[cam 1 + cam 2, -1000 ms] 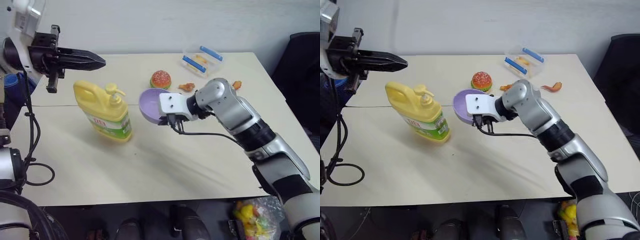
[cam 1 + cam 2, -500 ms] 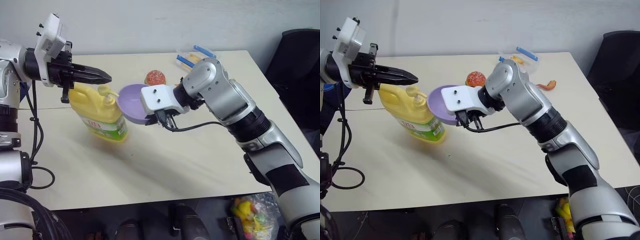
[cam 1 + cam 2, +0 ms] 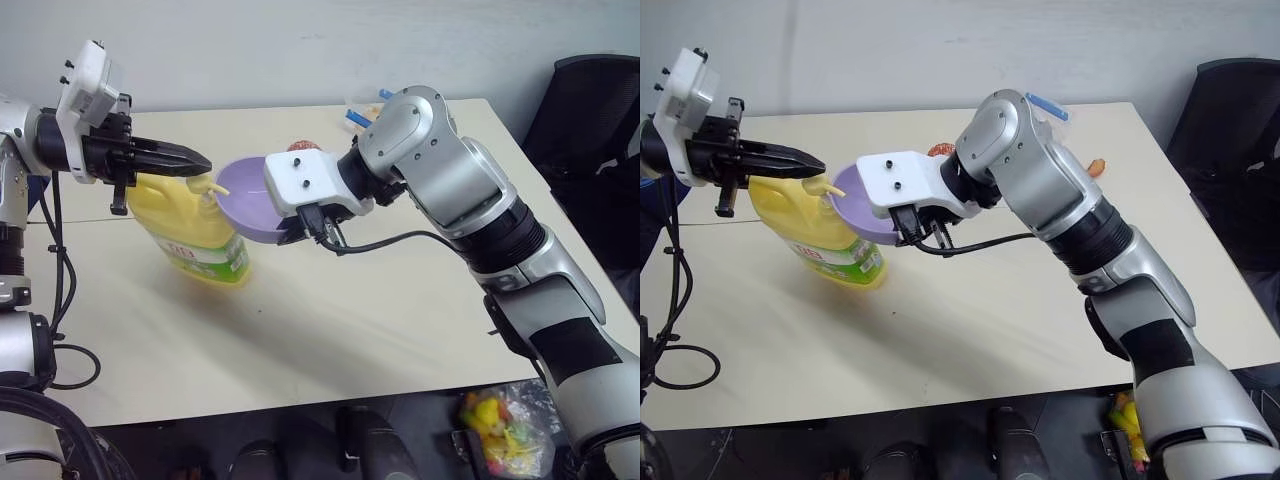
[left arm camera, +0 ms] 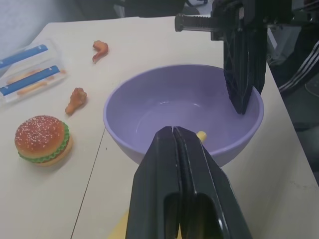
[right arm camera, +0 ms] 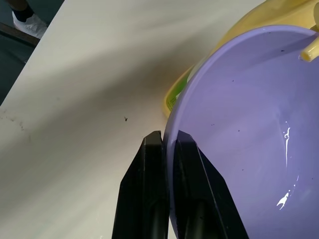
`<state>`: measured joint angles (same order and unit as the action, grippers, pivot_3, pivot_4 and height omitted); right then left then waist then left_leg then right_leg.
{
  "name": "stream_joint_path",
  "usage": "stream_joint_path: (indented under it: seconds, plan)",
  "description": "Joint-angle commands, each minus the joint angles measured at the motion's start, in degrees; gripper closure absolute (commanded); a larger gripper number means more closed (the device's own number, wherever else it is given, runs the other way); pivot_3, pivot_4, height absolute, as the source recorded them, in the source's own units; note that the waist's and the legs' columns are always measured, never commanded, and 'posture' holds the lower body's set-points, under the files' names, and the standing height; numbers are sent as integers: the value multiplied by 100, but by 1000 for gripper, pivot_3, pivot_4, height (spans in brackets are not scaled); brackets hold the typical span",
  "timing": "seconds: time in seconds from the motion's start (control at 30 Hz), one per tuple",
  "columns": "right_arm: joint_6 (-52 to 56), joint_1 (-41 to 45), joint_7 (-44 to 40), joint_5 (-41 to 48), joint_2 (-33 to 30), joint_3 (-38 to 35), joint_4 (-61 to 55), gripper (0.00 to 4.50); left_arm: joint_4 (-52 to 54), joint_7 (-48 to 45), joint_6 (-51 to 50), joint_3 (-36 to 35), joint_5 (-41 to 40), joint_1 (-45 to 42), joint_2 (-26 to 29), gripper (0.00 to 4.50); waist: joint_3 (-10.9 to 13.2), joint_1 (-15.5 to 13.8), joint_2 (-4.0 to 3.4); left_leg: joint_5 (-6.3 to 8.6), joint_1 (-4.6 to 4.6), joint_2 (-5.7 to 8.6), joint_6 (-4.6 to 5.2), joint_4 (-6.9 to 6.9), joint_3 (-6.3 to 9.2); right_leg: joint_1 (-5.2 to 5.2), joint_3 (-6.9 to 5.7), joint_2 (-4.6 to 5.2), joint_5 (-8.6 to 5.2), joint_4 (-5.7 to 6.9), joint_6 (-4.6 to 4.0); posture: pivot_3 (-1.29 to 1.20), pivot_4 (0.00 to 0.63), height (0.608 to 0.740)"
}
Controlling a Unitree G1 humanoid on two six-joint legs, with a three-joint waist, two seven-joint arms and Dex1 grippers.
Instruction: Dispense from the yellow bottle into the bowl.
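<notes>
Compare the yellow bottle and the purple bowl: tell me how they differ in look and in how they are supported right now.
The yellow bottle stands on the table, while the bowl is held in the air, its rim pinched by the right pincer. The bottle is tall and jug-shaped with a green and white label; the bowl is low, round and plain lavender. The shut left pincer sits over the bottle's pump, not the bowl. Both look like smooth plastic.

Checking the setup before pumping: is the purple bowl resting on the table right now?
No: the right gripper holds the bowl by its rim, lifted off the table beside the yellow bottle.
</notes>
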<state>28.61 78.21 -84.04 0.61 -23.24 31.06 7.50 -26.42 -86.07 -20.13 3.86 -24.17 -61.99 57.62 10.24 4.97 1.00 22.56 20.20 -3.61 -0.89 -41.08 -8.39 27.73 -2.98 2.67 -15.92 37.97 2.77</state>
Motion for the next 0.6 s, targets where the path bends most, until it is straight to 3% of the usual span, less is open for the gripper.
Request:
stream_joint_path:
  seconds: [0.03, 0.6]
  plan:
    - [-153, 116, -50, 24, 37, -74, -77, 4500, 247, -507, 136, -83, 91, 64, 173, 4469, 0, -1, 0, 0, 0, -1, 0, 0, 0, 0, -1, 0, 0, 0, 0, 0, 150, 740]
    - [-315, -160, -121, -152, -23, 48, -95, 4500, 90, -302, 442, -176, 284, 107, 49, 4469, 0, -4, 0, 0, -1, 2, 0, -4, -1, -1, -1, 0, 0, 5, 0, 0, 150, 740]
